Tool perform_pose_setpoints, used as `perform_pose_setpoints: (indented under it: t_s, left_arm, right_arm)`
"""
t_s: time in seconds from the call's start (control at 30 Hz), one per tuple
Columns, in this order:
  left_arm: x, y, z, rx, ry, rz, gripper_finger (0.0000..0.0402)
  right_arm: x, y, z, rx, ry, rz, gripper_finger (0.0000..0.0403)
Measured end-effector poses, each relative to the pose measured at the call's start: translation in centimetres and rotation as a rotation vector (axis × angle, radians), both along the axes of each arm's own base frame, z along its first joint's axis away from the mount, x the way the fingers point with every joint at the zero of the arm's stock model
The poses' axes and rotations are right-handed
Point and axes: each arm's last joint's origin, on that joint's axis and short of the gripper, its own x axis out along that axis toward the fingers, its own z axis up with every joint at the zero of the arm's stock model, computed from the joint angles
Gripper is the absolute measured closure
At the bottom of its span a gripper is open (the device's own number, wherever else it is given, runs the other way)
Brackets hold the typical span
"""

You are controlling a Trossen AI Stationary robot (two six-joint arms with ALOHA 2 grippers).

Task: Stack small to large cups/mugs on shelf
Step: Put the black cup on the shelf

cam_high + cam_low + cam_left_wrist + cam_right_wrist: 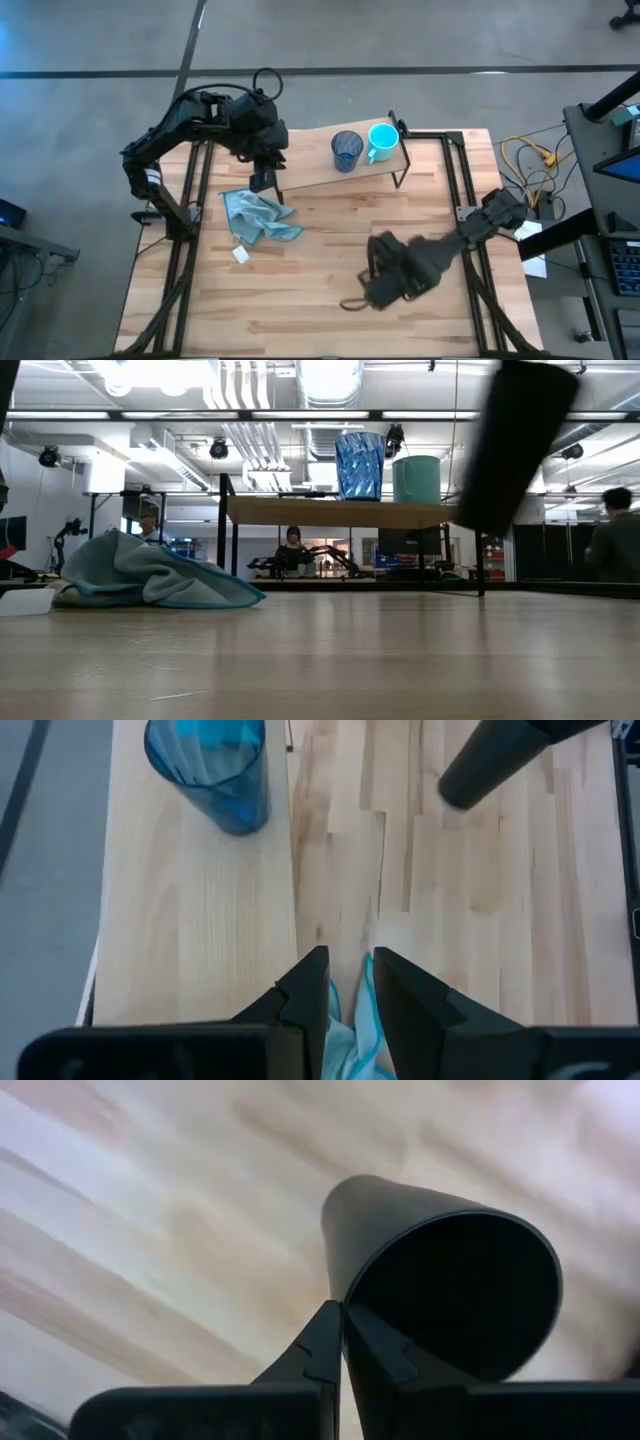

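The shelf [310,172] stands at the table's far side. On it are the translucent blue glass cup [347,150] and, to its right, the teal mug [382,140]; both stand upright in the low view, the glass [359,465] left of the mug [416,478]. My right gripper [378,268] is over the middle of the table, right of centre, shut on the black cup [515,445]. My left gripper [350,982] hangs over the shelf's left end and the cloth, empty, with a narrow gap between its fingers. My right gripper pinches the black cup's wall at the rim [345,1302], one finger inside the mouth and one outside. The cup is lifted clear of the table and tilted, its open end toward the gripper [340,1330].
A light blue cloth [260,215] lies crumpled on the table in front of the shelf's left end, with a small white tag [241,254] beside it. The shelf's black legs [402,170] stand on the table. Bare tabletop [300,300] lies toward the near edge.
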Motion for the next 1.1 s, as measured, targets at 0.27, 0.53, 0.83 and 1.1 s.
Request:
perform_pose_setpoints:
  t_s: [0.27,0.53,0.83,1.1]
  left_arm:
    - [-0.4,-0.1,0.2,-0.016,-0.011,0.020,0.0333]
    - [-1.4,0.3,0.8,0.061,-0.020,0.114,0.0333]
    - [-0.4,1.5,-2.0,0.009,0.093,0.216,0.0334]
    - [1.6,3.0,-5.7,0.010,0.158,0.242,0.0348]
  right_arm:
    - [3.2,-6.2,5.5,-0.155,-0.144,0.134,0.0394]
    - [4.7,-10.7,11.1,-0.233,-0.354,0.255,0.0394]
    - [5.2,-12.5,13.2,-0.307,-0.426,0.344,0.0394]
    - [6.4,-14.7,13.5,-0.381,-0.465,0.375,0.0394]
